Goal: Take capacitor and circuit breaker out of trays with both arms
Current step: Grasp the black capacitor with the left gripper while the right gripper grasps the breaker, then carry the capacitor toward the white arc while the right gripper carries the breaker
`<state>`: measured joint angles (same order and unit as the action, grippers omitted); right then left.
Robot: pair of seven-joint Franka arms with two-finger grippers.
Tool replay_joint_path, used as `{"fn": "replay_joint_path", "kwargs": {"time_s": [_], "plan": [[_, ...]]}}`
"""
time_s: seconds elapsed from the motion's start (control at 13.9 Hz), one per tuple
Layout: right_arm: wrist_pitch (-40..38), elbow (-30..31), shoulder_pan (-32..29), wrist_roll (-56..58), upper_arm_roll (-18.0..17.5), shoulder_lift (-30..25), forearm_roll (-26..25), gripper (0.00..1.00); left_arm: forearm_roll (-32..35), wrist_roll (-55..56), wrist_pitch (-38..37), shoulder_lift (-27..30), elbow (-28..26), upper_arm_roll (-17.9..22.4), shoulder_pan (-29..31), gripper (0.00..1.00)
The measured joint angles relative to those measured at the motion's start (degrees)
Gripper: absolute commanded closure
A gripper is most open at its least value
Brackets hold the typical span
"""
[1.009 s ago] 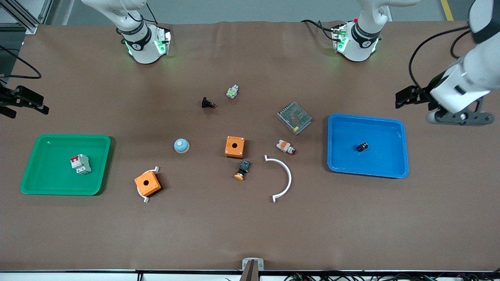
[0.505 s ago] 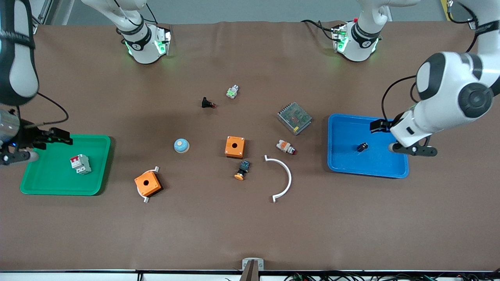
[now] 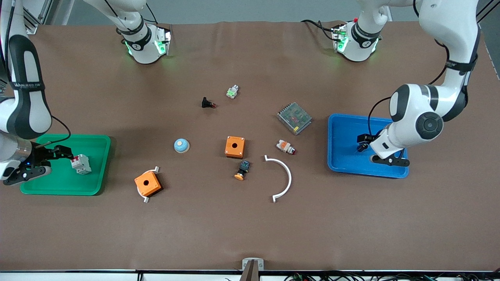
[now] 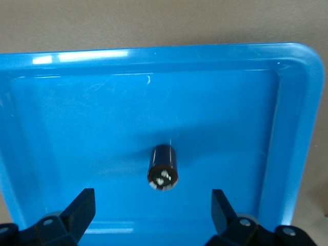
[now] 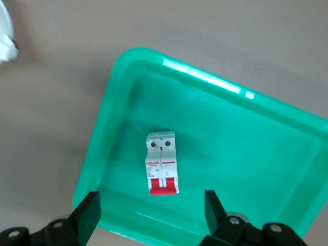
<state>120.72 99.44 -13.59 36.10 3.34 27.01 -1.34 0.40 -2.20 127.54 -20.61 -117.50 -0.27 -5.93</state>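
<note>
The capacitor point(image 3: 360, 147), a tiny black cylinder, lies in the blue tray point(image 3: 343, 128) at the left arm's end of the table. My left gripper point(image 3: 372, 150) hangs open just above the tray. In the left wrist view the capacitor point(image 4: 163, 174) lies on the blue tray point(image 4: 77, 102) a little ahead of the open left gripper point(image 4: 154, 215). The breaker point(image 3: 81, 164), white-grey with a red end, lies in the green tray point(image 3: 93, 144) at the right arm's end. My right gripper point(image 3: 43, 160) is open beside it. In the right wrist view the breaker point(image 5: 162, 163) lies on the green tray point(image 5: 246, 154) ahead of the open right gripper point(image 5: 151, 215).
Between the trays lie two orange boxes point(image 3: 234, 146) point(image 3: 147, 184), a white arc point(image 3: 283, 177), a metal mesh unit point(image 3: 294, 118), a blue dome point(image 3: 181, 145), a black push-button with orange cap point(image 3: 242, 170), a white-orange button point(image 3: 285, 147), a black red-tipped part point(image 3: 208, 103) and a green-white part point(image 3: 232, 91).
Both arms have swung in from the table's ends. The left gripper has come down over the blue tray by the capacitor, the right gripper over the green tray by the breaker. The objects have not moved.
</note>
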Motion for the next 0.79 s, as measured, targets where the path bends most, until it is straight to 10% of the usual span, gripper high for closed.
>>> {"fn": "replay_joint_path", "kwargs": {"time_s": [0.22,0.5,0.65,0.79], "plan": [[5.2,3.2,0.0,1.9,-0.3,1.8,0.0,0.10,0.0,0.0,3.0,-3.0,0.0,-0.1,-0.1,0.01],[9.0,5.2,-0.4,4.8,-0.2,3.7,0.0,0.20,0.0,0.0,3.6,-4.4,-0.3,-0.1,-0.1,0.27],[10.4,5.3,-0.7,6.4,-0.2,4.5,0.0,0.38,0.0,0.0,3.8,-4.4,-0.9,-0.1,-0.1,0.44],[11.6,5.3,-1.1,7.8,-0.1,5.6,0.0,0.78,0.0,0.0,4.0,-4.4,-1.3,-0.1,-0.1,0.63]]}}
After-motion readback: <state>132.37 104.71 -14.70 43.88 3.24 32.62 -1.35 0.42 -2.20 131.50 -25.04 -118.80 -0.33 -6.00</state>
